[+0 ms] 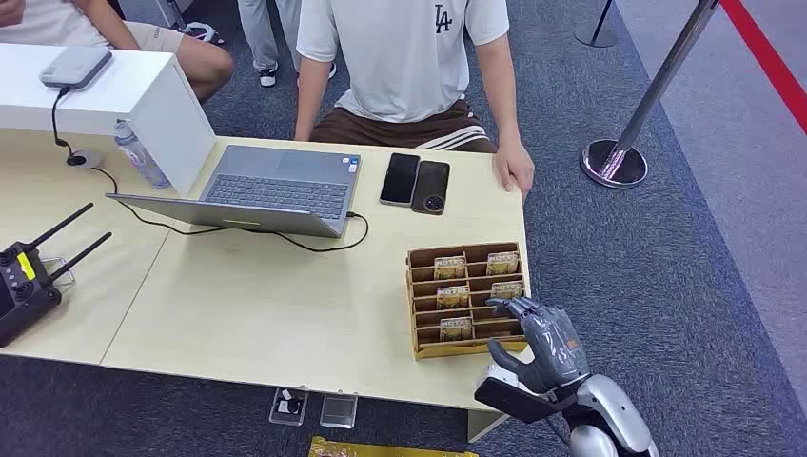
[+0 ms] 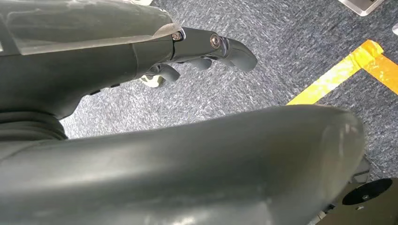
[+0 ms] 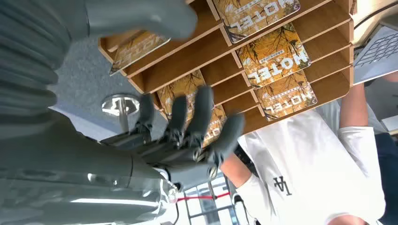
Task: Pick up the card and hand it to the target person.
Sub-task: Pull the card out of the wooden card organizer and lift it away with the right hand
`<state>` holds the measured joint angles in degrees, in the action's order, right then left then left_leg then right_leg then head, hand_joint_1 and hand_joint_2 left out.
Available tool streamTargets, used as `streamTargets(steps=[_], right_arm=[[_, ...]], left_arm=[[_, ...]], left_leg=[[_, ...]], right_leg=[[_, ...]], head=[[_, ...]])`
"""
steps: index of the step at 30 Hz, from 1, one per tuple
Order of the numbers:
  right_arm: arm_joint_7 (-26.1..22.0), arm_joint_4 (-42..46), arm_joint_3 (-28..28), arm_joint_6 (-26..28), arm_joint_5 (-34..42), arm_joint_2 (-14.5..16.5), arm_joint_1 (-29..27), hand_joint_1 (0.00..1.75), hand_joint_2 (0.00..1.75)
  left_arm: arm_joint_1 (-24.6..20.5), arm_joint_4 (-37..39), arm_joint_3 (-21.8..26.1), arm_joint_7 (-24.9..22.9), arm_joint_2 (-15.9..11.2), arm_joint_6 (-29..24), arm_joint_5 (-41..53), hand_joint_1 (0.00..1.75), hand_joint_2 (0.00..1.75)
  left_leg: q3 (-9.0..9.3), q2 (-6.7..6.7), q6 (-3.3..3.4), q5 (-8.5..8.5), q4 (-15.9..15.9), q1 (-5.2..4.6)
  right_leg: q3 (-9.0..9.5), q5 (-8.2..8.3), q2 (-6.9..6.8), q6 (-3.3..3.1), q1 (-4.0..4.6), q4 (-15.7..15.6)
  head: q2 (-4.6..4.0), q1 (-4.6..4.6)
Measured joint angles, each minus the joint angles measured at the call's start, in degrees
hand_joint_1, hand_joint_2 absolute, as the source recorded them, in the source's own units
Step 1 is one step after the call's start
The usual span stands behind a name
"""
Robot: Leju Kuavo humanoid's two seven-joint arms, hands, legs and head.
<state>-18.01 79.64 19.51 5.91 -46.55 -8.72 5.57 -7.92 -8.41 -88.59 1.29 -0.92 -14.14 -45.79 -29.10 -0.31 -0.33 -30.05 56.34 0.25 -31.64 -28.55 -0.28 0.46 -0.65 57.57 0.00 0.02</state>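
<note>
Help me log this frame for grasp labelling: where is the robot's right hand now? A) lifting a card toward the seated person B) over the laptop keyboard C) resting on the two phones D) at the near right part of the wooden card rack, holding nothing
D: the right hand sits at the near right part of the wooden card rack, fingers spread and no card in them.

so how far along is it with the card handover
Early stage. Done: the right hand has reached the wooden card rack, fingers spread over the cards. In hand: nothing yet; no card is gripped. Left: grip a card, lift it out and pass it to the person seated across the table.
</note>
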Motion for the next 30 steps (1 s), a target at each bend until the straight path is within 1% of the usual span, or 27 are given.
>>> streamTargets(steps=[9,21,30], right_arm=[[0.8,0.8,-0.4,3.8,-3.3,0.0,-0.5,0.0,1.75],[3.8,0.6,-0.3,5.4,-10.3,0.0,-0.7,0.0,1.75],[5.3,-0.7,-0.4,6.6,-13.2,0.0,-1.2,0.07,1.75]], left_arm=[[-0.1,0.0,0.0,-0.1,0.0,0.3,0.6,0.0,0.0],[-0.3,0.0,0.0,-0.4,0.0,0.5,0.7,0.0,0.0],[-0.4,0.0,0.0,-0.3,0.0,0.5,0.8,0.0,0.0]], left_leg=[[0.0,0.0,0.0,0.0,0.0,0.0],[0.0,0.0,0.0,0.0,0.0,0.0],[-0.01,0.0,0.0,0.0,0.0,0.0]], right_leg=[[0.0,0.0,0.0,0.0,0.0,0.0],[0.0,0.0,0.0,0.0,0.0,0.0],[0.0,0.0,0.0,0.0,0.0,0.0]], head=[[0.0,0.0],[0.0,0.0],[0.0,0.0]])
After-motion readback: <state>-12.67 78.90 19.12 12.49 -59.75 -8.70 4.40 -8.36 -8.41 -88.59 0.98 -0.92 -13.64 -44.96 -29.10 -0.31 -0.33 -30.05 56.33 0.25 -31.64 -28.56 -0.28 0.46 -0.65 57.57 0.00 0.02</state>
